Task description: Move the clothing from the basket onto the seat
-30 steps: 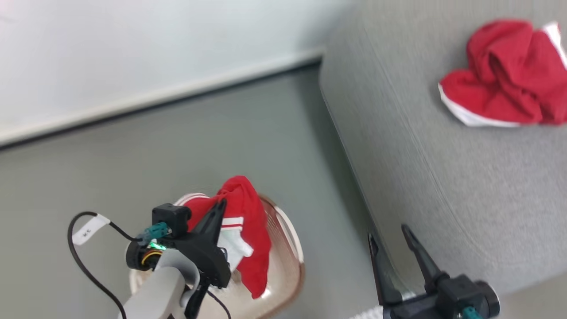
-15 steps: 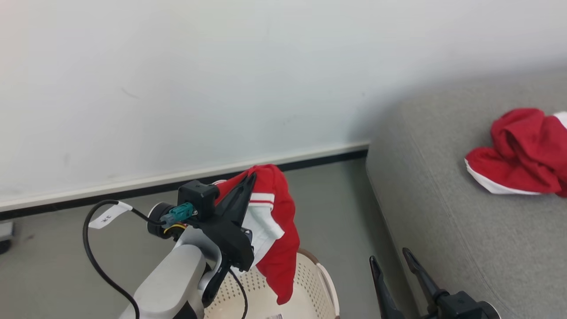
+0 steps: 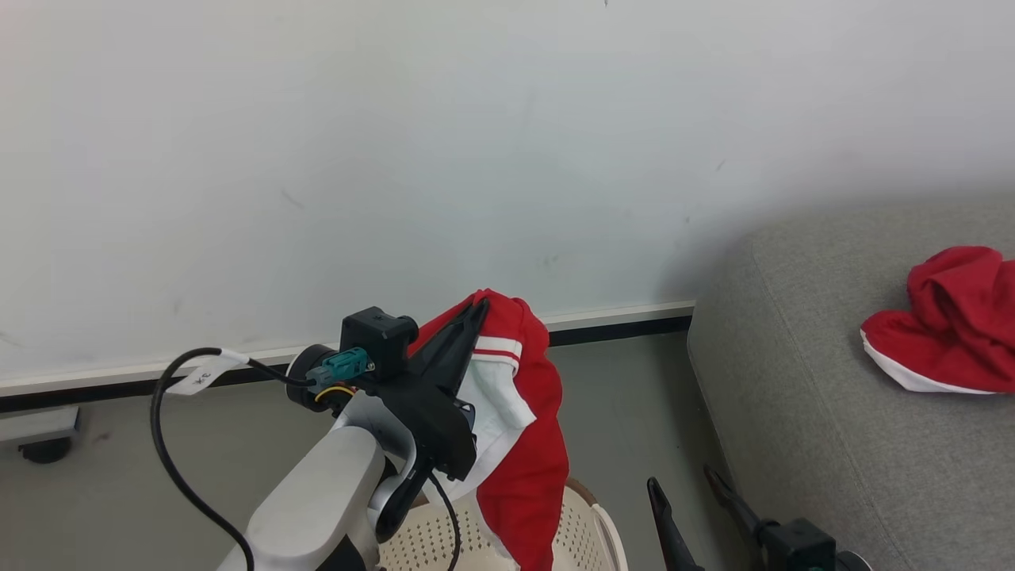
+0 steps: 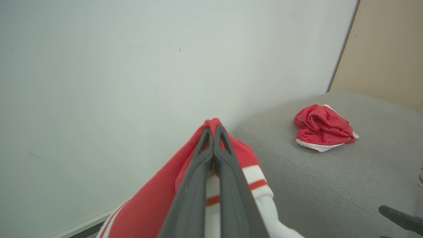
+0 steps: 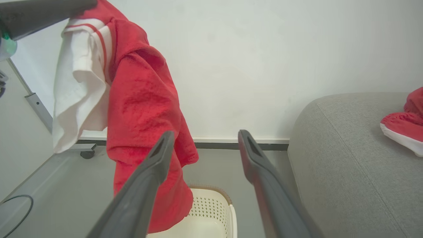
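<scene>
My left gripper (image 3: 479, 306) is shut on a red garment with white bands (image 3: 523, 412), pinched at its top fold. The cloth hangs down from the gripper (image 4: 213, 130) over the cream perforated basket (image 3: 591, 523); its lower end dangles at the basket's (image 5: 211, 198) rim. My right gripper (image 3: 682, 480) stands open and empty, low, between the basket and the grey seat (image 3: 833, 428). A second red garment with a white edge (image 3: 951, 325) lies crumpled on the seat (image 4: 314, 185), well to the right of both grippers.
A white wall with a dark baseboard (image 3: 618, 329) runs behind the basket. Grey floor (image 3: 626, 412) lies between basket and seat. A castor foot (image 3: 44, 448) stands at the far left. A beige panel (image 4: 386, 49) rises behind the seat.
The head camera has tilted up, shifting the whole picture. My left gripper has lifted the red garment higher above the basket and stays shut. The right gripper stays open.
</scene>
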Robot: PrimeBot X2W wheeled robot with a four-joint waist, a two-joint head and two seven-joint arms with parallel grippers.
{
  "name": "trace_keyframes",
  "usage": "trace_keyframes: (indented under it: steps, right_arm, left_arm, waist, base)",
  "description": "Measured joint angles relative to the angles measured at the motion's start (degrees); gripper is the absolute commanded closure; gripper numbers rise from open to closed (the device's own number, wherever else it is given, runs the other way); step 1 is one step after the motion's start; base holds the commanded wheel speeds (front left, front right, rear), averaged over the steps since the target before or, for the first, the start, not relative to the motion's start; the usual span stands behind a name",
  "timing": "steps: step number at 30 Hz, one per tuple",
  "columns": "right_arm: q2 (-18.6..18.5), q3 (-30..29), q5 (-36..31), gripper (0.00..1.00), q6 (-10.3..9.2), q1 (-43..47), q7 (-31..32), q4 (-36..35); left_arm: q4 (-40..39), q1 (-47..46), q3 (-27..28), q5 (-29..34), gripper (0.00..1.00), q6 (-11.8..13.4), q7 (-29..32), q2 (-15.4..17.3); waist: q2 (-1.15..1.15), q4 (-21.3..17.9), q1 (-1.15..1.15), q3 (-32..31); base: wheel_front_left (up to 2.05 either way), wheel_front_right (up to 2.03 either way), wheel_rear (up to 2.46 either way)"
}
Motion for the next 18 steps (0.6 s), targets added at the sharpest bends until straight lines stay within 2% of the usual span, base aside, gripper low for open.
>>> trace_keyframes:
  steps: [6, 11, 14, 18]
  right_arm:
    - [0.1, 0.3, 3.8, 0.00, -0.01, -4.0, 3.0, 3.4]
    - [0.2, 5.3, 8.5, 0.00, -0.01, -10.4, 5.2, 8.7]
    - [0.2, 6.7, 12.6, 0.00, -0.01, -13.2, 5.3, 11.9]
    - [0.2, 8.5, 14.5, 0.00, -0.01, -17.5, 5.4, 17.1]
  left_arm:
    - [-1.1, 0.0, -1.2, -1.1, 1.00, 0.0, 1.7, -0.4]
    - [-2.0, -0.8, -3.1, -1.8, 1.00, 0.0, 2.8, -0.6]
    - [-2.2, -1.0, -4.1, -2.4, 1.00, 0.0, 2.8, -0.7]
    - [-2.4, -1.9, -5.4, -3.6, 1.00, 0.2, 2.8, -0.8]
  waist:
    - [0.01, 0.5, 0.01, -0.1]
    - [0.01, 1.5, 0.02, -0.1]
    - [0.01, 2.2, 0.01, -0.1]
    - [0.01, 3.0, 0.01, -0.2]
  base:
    - [0.00, 0.00, 0.00]
    - [0.00, 0.00, 0.00]
    - [0.00, 0.00, 0.00]
    - [0.00, 0.00, 0.00]
